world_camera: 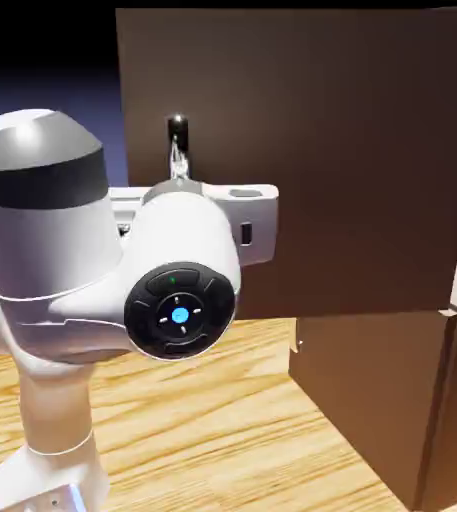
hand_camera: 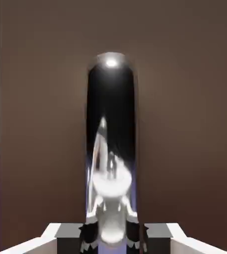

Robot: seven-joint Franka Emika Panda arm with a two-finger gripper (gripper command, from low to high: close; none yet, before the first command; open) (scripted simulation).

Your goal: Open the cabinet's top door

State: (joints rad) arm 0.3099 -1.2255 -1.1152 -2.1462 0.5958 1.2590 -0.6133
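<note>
Handle mostly hidden behind hand

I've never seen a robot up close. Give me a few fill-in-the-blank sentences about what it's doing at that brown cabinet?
1. The gripper is shut on the top door's silver ____.
2. The top door already stands swung ____.
3. The cabinet stands on a ____ table.

Missing words: handle; open; wooden

I see the silver bar handle running up mid-frame against the brown top door, gripper clamped on its lower end.
</note>
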